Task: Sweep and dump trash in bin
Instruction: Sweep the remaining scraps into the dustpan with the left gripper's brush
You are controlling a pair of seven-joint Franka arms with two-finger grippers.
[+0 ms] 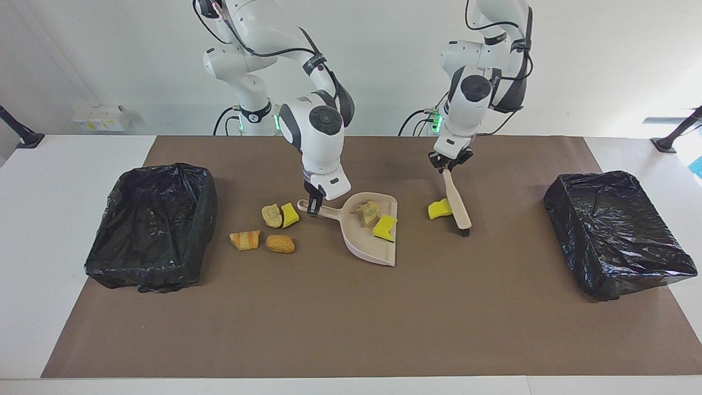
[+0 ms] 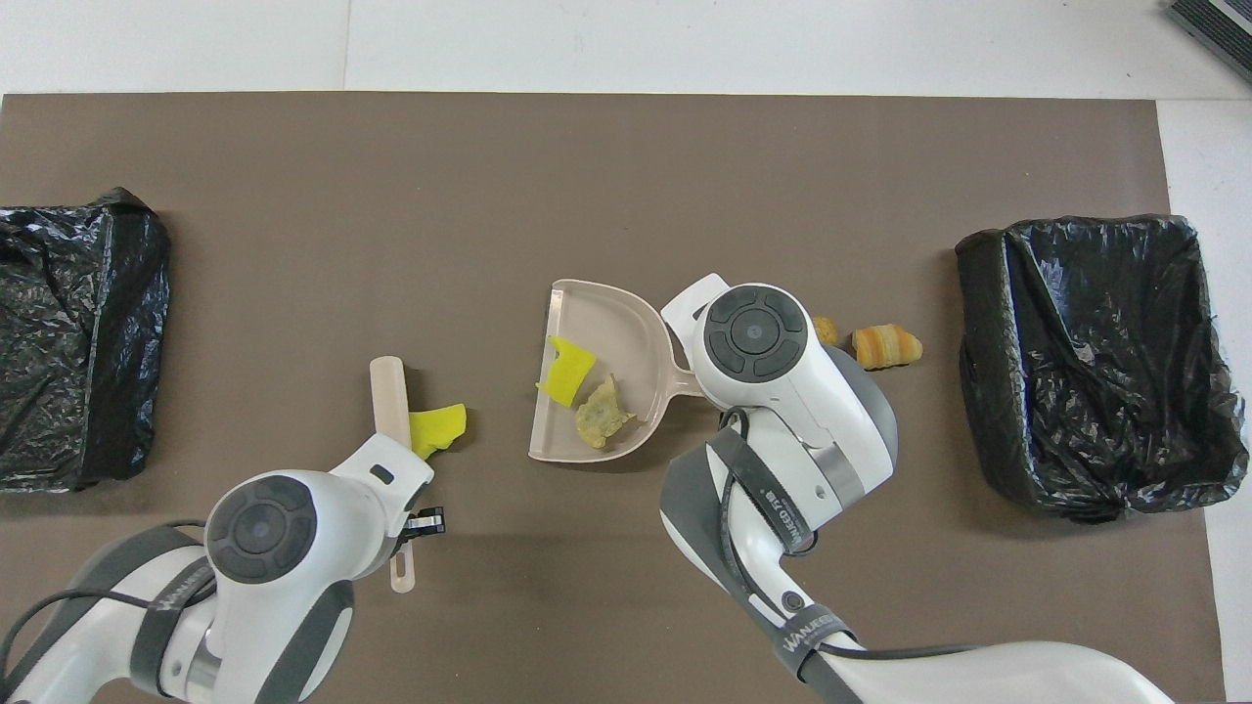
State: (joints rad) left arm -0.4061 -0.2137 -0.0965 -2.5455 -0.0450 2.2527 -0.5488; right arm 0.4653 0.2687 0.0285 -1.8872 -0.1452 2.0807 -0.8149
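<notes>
Two scraps of trash (image 1: 375,218) lie in the dustpan (image 1: 366,241); another yellow scrap (image 1: 439,209) touches my brush (image 1: 458,208), and four more (image 1: 267,230) sit beside the dustpan handle. My left gripper (image 1: 449,163) clamps the brush; my right gripper (image 1: 313,205) grips the dustpan handle.

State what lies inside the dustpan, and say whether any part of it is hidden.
Inside the dustpan lie two scraps: a yellow sponge chunk and a tan bread-like lump, close to each other. From overhead, the right arm covers the dustpan's handle, where the right gripper grips it.
</notes>
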